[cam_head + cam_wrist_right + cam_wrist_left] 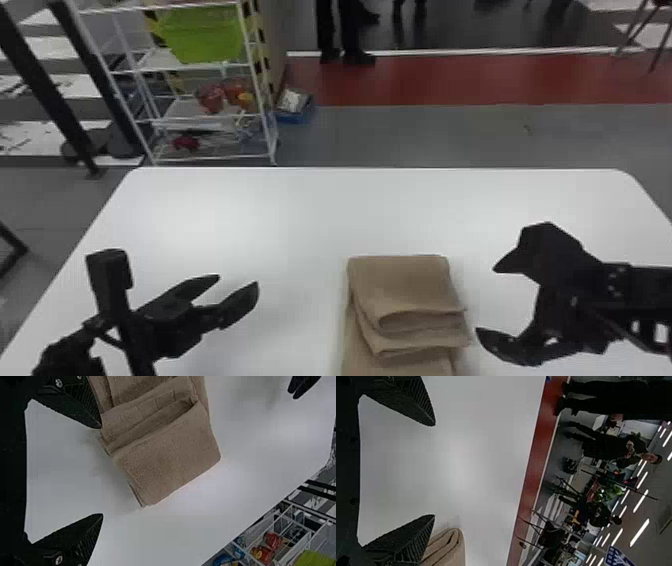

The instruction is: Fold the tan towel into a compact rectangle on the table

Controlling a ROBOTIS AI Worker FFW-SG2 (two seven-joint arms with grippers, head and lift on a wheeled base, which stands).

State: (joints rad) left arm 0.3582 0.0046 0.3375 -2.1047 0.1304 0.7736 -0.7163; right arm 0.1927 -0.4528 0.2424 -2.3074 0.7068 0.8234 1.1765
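A white metal-frame shelving rack (pixel 155 61) supports a lime-green plastic bin (pixel 202 35). A blue box (pixel 295 118) is positioned beside the rack, adjacent to a flat red floor strip (pixel 450 80).

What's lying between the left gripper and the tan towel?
Just bare white tabletop: the head view shows that stretch between the left gripper and the tan towel.

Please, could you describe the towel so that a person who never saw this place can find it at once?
Look first at the white table. On its near part, between the left gripper and the right gripper but closer to the right, lies the towel. Its tan cloth in stacked folds sets it apart from both black grippers.
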